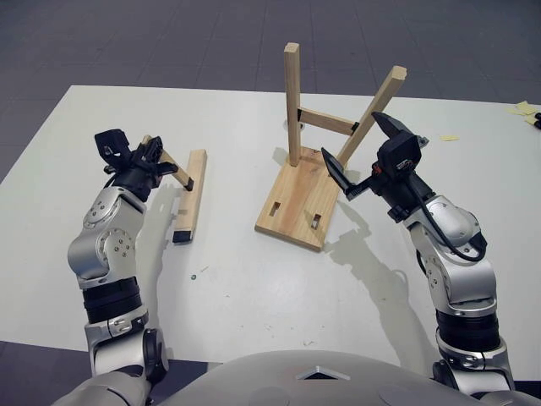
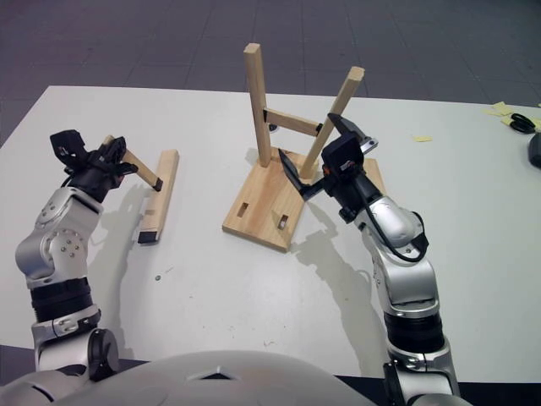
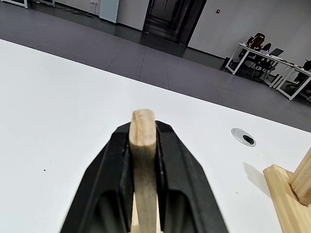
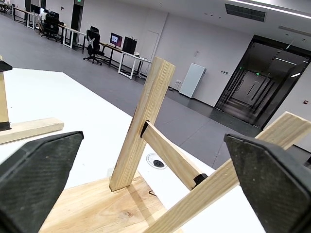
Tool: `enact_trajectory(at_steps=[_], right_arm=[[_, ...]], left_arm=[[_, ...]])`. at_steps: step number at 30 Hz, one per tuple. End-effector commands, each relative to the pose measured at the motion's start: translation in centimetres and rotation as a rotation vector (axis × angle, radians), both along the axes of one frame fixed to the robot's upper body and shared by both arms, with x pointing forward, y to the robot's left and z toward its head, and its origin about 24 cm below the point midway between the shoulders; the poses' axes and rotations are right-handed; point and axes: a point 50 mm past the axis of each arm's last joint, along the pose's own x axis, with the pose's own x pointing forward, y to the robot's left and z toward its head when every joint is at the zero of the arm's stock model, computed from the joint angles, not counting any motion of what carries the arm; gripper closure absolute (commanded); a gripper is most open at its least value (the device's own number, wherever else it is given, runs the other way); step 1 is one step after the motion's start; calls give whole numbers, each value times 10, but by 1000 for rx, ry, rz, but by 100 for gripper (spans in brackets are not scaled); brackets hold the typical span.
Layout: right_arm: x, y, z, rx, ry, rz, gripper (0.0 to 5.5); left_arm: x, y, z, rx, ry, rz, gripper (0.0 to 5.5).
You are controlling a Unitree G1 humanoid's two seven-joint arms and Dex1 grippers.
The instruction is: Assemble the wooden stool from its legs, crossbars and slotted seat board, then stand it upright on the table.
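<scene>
Toward the left edge of the bench (image 1: 254,288), the left end effector (image 1: 150,161) is clamped on a short bar (image 1: 169,165), with its black fingers (image 3: 114,170) pressed against both faces of the wood. The bar slopes from its raised end at the fingers down and to the right. Its dark-tipped lower end appears to meet a loose leg (image 1: 191,203). That leg lies flat, its long axis running from the near edge toward the far edge, with a dark cap at the near end. Around the middle of the bench the seat board (image 1: 292,211) lies flat, its long axis running from the near edge toward the far right corner, with two slots open in its near half. Two legs rise from its far half. The upright leg (image 1: 292,101) stands straight, while the leaning leg (image 1: 376,106) tilts toward the right edge. A crossbar (image 1: 325,122) joins the two partway up. The right end effector (image 1: 365,152) hangs at the leaning leg with its fingers wide apart, one on each side of the wood and neither visibly touching it.
</scene>
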Motion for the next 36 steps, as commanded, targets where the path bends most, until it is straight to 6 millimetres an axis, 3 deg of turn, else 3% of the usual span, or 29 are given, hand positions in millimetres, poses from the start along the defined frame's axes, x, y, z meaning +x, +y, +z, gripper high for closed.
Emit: enact_trajectory(at_steps=[1,10,18,21,30,36], right_arm=[[0,1,3,3,-2,2,10],[0,2,6,4,-13,5,10],[2,4,10,0,-28,11,10],[2,4,11,-2,-31,12,10],[3,5,14,-5,-49,12,10],[5,5,14,-5,-53,10,10]], left_arm=[[1,-2,-9,64,49,-23,508],[-14,-17,-40,39,88,-50,508],[-31,-34,-77,187,219,-159,508],[-31,-33,-81,238,260,-197,508],[-34,-31,-98,173,372,-238,508],[-24,-32,-83,161,300,-224,508]])
